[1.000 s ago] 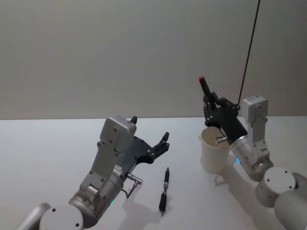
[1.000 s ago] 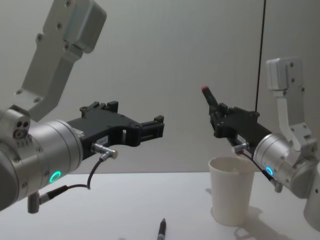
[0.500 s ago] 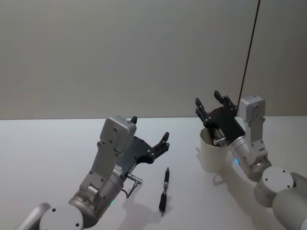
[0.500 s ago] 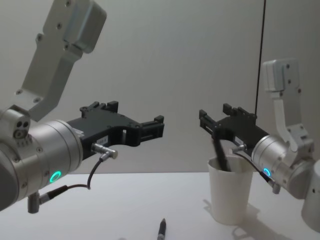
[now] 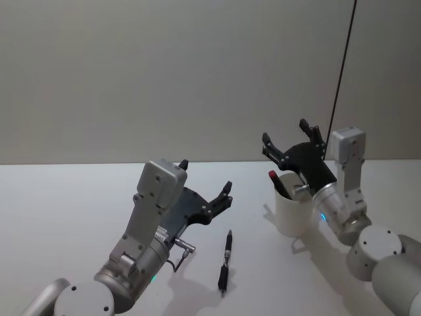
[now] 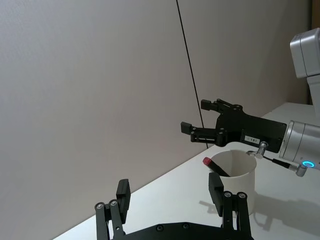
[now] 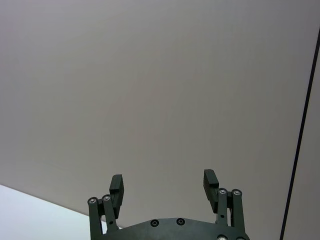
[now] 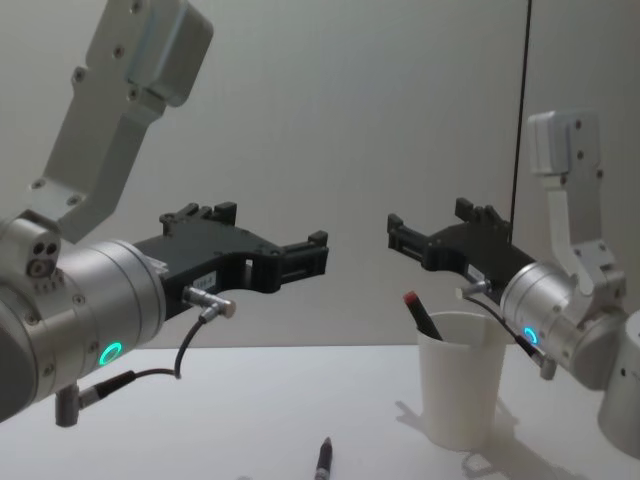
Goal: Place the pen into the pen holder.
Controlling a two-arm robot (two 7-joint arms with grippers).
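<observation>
The pen holder (image 5: 291, 212) (image 8: 460, 396) (image 6: 241, 176) is a white paper cup standing on the table at the right. A black pen with a red tip (image 5: 273, 178) (image 8: 420, 313) (image 6: 215, 167) leans inside it, tip sticking above the rim. My right gripper (image 5: 286, 135) (image 8: 430, 220) (image 7: 163, 180) (image 6: 196, 117) hovers open just above the cup, with nothing between its fingers. A second black pen (image 5: 225, 260) (image 8: 323, 460) lies flat on the table in front of the left arm. My left gripper (image 5: 207, 176) (image 8: 275, 232) (image 6: 170, 185) is held open above the table, left of the cup.
The white table (image 5: 66, 197) stretches bare to the left, against a plain grey wall. A thin black cable (image 5: 342, 66) runs down the wall behind the right arm.
My right gripper held the red-tipped pen above the cup, then opened. The pen now stands in the cup and the gripper has lifted slightly. The left arm has not moved.
</observation>
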